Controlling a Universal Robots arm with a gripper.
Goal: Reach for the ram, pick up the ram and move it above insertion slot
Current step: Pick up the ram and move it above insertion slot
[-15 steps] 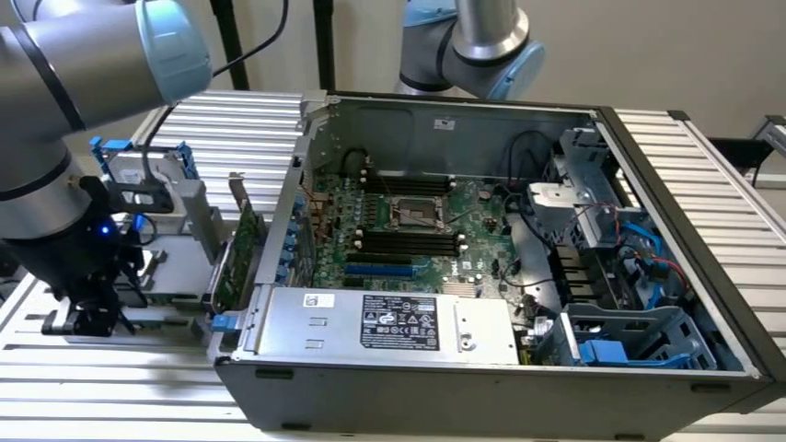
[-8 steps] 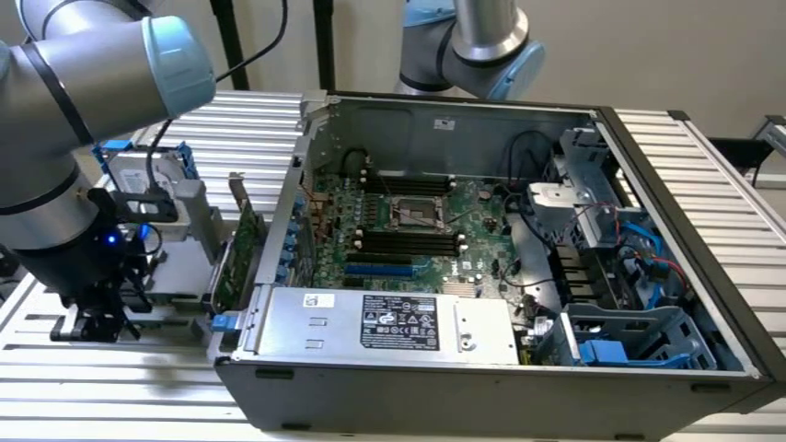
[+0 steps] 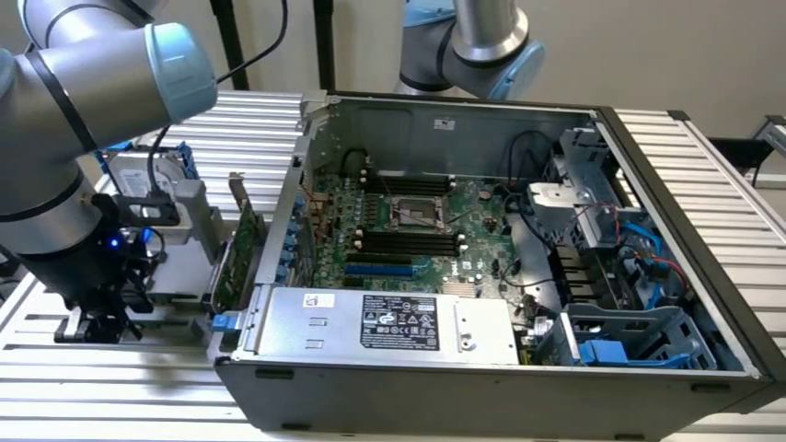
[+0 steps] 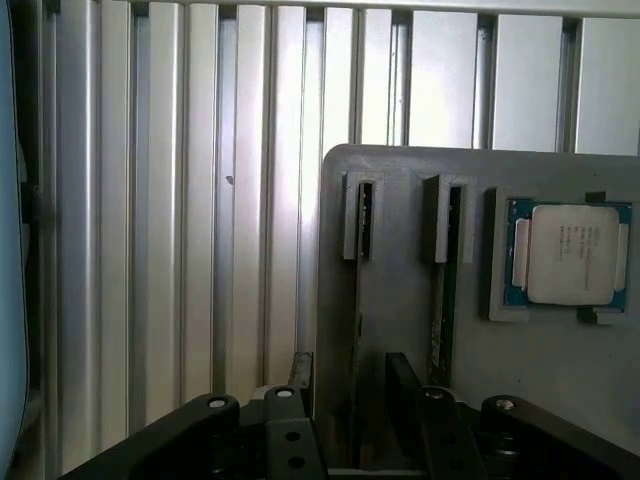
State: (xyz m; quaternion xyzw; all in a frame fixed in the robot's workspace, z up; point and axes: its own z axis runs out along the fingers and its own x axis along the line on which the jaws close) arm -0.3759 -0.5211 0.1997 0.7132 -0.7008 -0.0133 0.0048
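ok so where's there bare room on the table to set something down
Free: the slatted table on the near side of the case, and the strip along the case at the exterior view's right. Crowded: between the case and the arm, where the grey holder and the expansion card stand.

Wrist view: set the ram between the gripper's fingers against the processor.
The ram stands on edge in a slot, a thin dark strip; the processor lies flat in a recess. The ram is long and narrow; the processor is squarish with a silver lid. The ram runs between the fingers of the open gripper; the processor sits clear of them. Both rest in the grey holder.
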